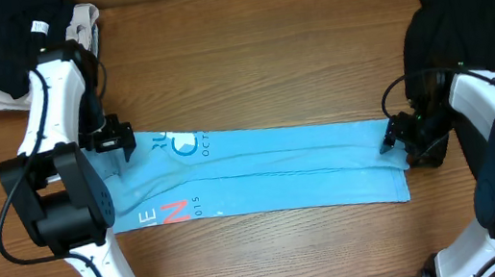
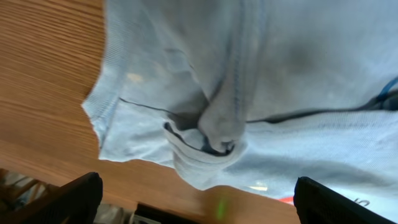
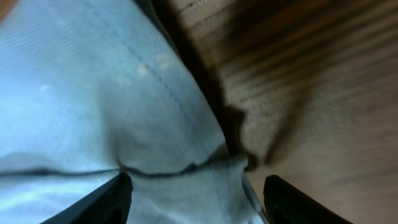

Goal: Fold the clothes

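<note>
Left gripper [image 2: 198, 182], right gripper [image 3: 198, 180]: jaws apart.

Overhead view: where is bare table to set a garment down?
Bare table above the blue shirt, between the dark pile and the black garment; a narrower strip below it. Crowded: shirt ends, under left gripper and right gripper.

Open tabletop [image 1: 257, 69] runs behind the blue T-shirt strip [image 1: 290, 166], flanked by a black-and-beige pile [image 1: 6, 46] at left and a black garment [image 1: 463, 16] at right.
</note>
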{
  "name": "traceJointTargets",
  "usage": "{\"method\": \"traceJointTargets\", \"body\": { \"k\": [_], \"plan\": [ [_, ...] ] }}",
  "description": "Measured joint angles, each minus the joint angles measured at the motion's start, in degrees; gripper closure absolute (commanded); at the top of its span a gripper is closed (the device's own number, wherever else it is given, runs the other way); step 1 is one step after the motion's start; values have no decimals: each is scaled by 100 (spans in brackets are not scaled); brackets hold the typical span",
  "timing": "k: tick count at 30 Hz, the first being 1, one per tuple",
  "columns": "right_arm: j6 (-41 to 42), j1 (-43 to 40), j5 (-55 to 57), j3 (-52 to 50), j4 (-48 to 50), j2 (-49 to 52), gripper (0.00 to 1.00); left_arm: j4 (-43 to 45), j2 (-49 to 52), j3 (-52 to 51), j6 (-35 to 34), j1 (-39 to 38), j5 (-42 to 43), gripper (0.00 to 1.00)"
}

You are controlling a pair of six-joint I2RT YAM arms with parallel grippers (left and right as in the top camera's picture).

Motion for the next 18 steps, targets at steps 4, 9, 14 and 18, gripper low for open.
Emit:
{"method": "traceJointTargets", "body": {
  "k": [4,9,14,18],
  "plan": [
    [22,2,-61,-219,376,-59,30,-13,-2,748,-52,31,107,0],
    [153,0,-114,-540,881,-315,44,-9,-7,2175,-103,31,514,0],
    [173,37,-195,-793,1231,-433,96,-31,-42,3119,-122,31,844,0],
    [229,39,-369,-837,1268,-428,96,-52,-76,3462,-125,31,970,0]
  ]
}}
